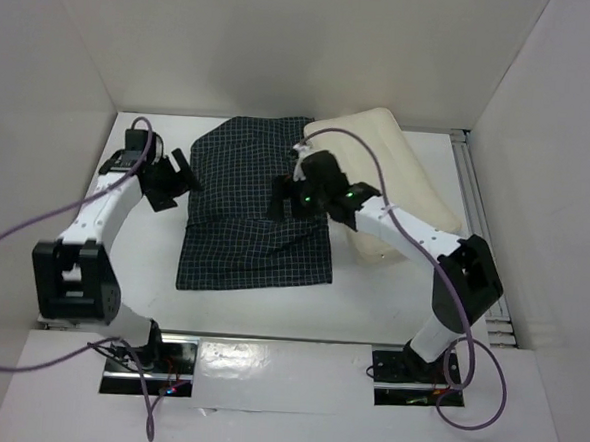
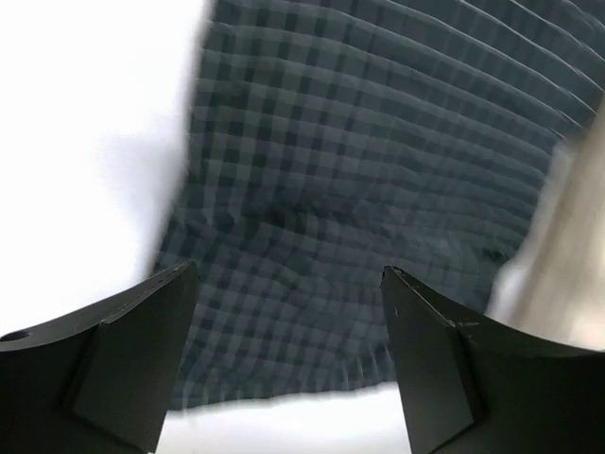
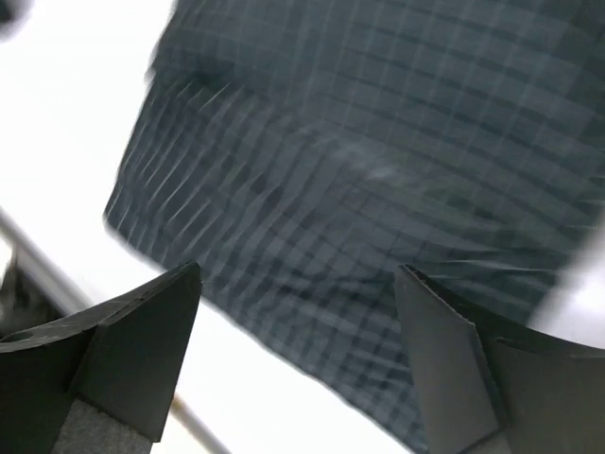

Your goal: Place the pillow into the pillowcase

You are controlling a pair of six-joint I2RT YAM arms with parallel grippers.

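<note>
Left gripper: jaws spread wide and holding nothing. The left wrist view shows the same gripper with only open space between its two dark fingers.

Thin dark navy-green pillowcase with a fine white grid check: lies flat on the white table, straight ahead of the left gripper's fingertips. Its left edge is just beyond them. I cannot tell whether they touch. In the left wrist view the pillowcase fills the ground past the fingers, with bare table off to the left.

Right gripper: also released, jaws wide apart and gripping nothing. It sits over the right half of the pillowcase, fingers pointing across it toward the left gripper. The right wrist view shows this gripper with the checked cloth beneath and ahead of it. The view is blurred, and contact is not clear.

Plump, plain cream rectangular pillow: behind the right gripper, lying on the table under the right arm. Its near long side touches or slightly overlaps the pillowcase's right edge. All of the pillow is outside the pillowcase.
</note>
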